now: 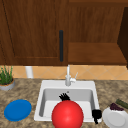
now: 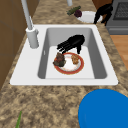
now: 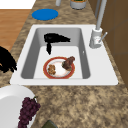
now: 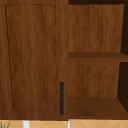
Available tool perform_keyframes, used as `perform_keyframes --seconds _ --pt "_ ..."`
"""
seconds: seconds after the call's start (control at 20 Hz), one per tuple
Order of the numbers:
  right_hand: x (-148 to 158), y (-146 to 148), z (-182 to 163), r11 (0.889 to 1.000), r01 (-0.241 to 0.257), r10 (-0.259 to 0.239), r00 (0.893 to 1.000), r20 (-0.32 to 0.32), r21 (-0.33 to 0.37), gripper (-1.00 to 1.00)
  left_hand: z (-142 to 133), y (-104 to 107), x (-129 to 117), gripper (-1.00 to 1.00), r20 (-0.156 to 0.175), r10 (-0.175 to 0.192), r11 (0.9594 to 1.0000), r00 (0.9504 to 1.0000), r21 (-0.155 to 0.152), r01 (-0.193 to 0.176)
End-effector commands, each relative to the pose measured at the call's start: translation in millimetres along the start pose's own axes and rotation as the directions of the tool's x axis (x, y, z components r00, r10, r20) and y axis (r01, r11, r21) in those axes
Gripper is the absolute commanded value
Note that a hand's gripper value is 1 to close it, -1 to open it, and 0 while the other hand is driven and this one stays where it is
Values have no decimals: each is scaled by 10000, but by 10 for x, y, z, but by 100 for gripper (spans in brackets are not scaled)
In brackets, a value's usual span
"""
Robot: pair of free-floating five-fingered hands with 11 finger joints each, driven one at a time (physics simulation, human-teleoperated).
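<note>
A red-rimmed plate (image 2: 68, 63) lies on the floor of the white sink (image 2: 22, 72), bearing a dark brown food piece (image 2: 59, 60) and a tan piece (image 2: 74, 58). In the front view the plate (image 1: 67, 114) is hidden by a big red ball. My left hand (image 2: 72, 42) hovers just above the plate's faucet-side edge, fingers straight and spread, holding nothing; it also appears in the right side view (image 3: 55, 38) and the front view (image 1: 64, 97). My right hand (image 1: 96, 115) hangs idle by the sink's right rim, fingers relaxed, next to a white plate (image 1: 115, 119).
The white plate carries purple grapes (image 1: 116, 107), with a dark green vegetable (image 1: 122, 103) behind it. A blue plate (image 1: 18, 110) and a potted plant (image 1: 6, 80) sit left of the sink. The faucet (image 1: 68, 77) stands behind the basin. Above are a cabinet door handle (image 1: 61, 45) and an open shelf (image 1: 96, 53).
</note>
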Motion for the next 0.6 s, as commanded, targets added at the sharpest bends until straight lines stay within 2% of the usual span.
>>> perform_keyframes --seconds 0.0,0.05,0.15,0.2,0.25,0.35,0.4,0.45,0.5,0.55 --pt "0 0 0 10000 0 0 10000 0 0 0 254 -6 33 -100 299 -19 9999 9996 -134 23" --pt "0 0 0 10000 0 0 10000 0 0 0 301 -14 41 -100 300 -49 9997 9995 -237 56" --pt "0 0 0 10000 0 0 10000 0 0 0 434 -13 -6 -100 236 -14 9999 9997 -124 17" --pt "0 0 0 10000 0 0 10000 0 0 0 444 -22 -50 -100 226 6 9997 9997 -229 -1" --pt "0 0 0 10000 0 0 10000 0 0 0 407 -38 -28 -100 93 -138 9989 9999 -437 142" --pt "0 0 0 10000 0 0 10000 0 0 0 408 -14 -19 -100 21 -15 10000 10000 -73 15" --pt "0 0 0 10000 0 0 10000 0 0 0 444 -29 -43 -100 -126 -69 9998 9999 -169 67" --pt "0 0 0 10000 0 0 10000 0 0 0 479 -43 -44 -100 -103 -88 9997 9999 -228 86" --pt "0 0 0 10000 0 0 10000 0 0 0 531 -21 27 -100 7 -19 10000 10000 -86 19" --pt "0 0 0 10000 0 0 10000 0 0 0 579 30 -33 -100 756 62 9999 9971 -150 -51"
